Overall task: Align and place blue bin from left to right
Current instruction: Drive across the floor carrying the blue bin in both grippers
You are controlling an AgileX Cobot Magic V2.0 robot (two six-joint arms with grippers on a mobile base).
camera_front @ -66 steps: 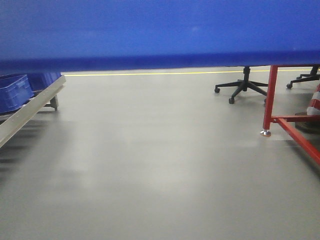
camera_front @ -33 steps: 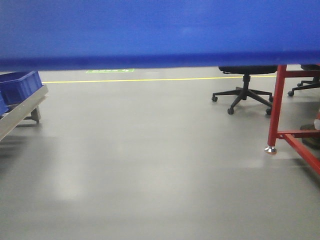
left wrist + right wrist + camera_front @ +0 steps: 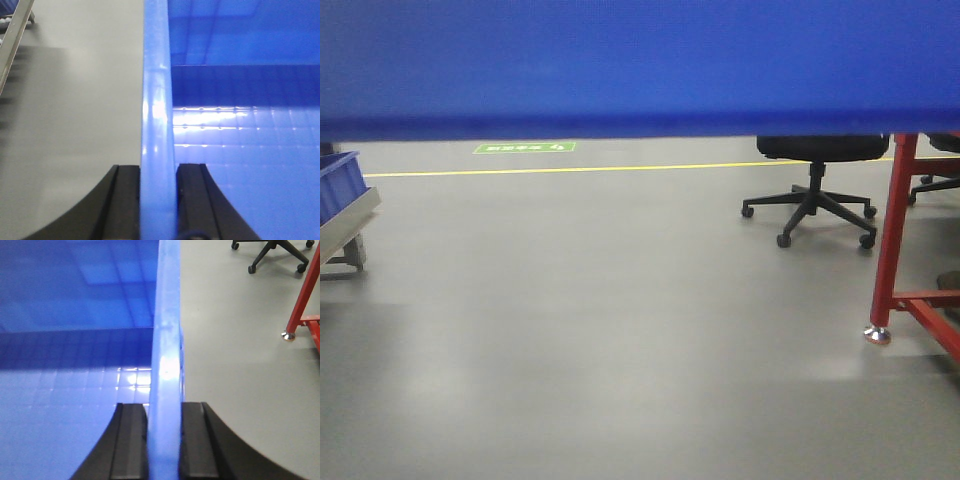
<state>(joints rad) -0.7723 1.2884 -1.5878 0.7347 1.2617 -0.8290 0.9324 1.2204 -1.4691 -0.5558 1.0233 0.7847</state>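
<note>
The blue bin is held up in the air between the two arms. In the front view its smooth side fills the whole top band, and under its lower edge the grey floor is seen, so the bin rests on nothing.

The left gripper has its two black fingers closed on the rim of one end wall, one finger outside and one inside. The right gripper pinches the rim of the opposite end wall in the same way. Both grips look firm and centred on the rim.

The red frame stands on the floor below the bin, on the side of the right gripper. An office chair is just beside the red frame and a little behind it. Well apart from the red frame, at the opposite edge of the front view, another blue bin sits on a metal rack.

I judge that this is the carrying step: the bin is lifted and not yet placed. No placing spot is visible. The next move calls for reaching the row, keeping the bin level, squaring its side with its neighbour and lowering both arms together. Only then should the grippers open. The red frame is a risk for the bin's end.
</note>
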